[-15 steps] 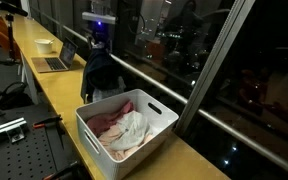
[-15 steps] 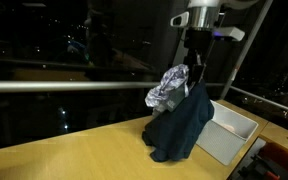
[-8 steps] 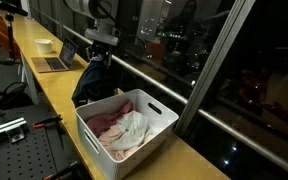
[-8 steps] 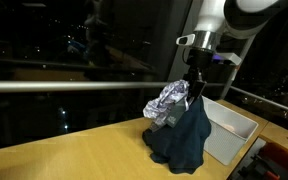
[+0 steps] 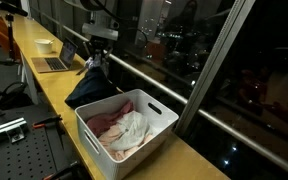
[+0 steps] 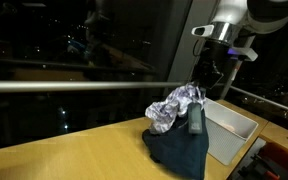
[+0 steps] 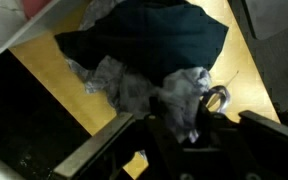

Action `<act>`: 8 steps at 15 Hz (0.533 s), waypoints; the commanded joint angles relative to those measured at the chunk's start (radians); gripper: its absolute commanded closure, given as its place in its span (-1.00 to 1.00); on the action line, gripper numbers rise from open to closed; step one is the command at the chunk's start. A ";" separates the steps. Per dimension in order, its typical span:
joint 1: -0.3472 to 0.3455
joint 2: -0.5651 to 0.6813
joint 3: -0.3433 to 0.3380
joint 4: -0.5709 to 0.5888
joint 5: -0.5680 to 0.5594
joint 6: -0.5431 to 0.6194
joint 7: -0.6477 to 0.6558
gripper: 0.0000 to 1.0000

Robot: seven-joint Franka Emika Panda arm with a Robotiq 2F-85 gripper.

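A dark navy garment (image 5: 87, 90) lies heaped on the yellow table, with a grey patterned cloth (image 6: 174, 103) bunched at its top. The gripper (image 5: 96, 62) stands right above the heap, and the cloth still peaks up to its fingertips. In the wrist view the grey cloth (image 7: 124, 85) and the navy garment (image 7: 154, 35) fill the space under the gripper (image 7: 181, 106). Its fingers stand somewhat apart with cloth between them; whether they still clamp it is unclear. A small loop (image 7: 216, 100) shows beside one finger. The gripper (image 6: 202, 96) hangs close beside the white bin (image 6: 234, 125).
The white bin (image 5: 136, 150) holds a pink cloth (image 5: 109, 122) and a white cloth (image 5: 134, 130). A laptop (image 5: 56, 60) and a bowl (image 5: 44, 45) sit farther along the table. Dark window glass and a slanted frame post (image 5: 212, 80) run along the table's far edge.
The garment has come down from hanging onto the table and spread wider. The gripper sank with it, and the cloth's peak still reaches up to the fingers.
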 commanded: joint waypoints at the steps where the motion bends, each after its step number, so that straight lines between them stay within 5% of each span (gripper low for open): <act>1: -0.052 -0.103 -0.068 -0.089 0.072 0.042 -0.131 -0.38; 5: -0.107 -0.125 -0.175 -0.104 0.030 0.107 -0.285 -0.94; 8: -0.137 -0.035 -0.231 -0.067 -0.006 0.158 -0.378 -1.00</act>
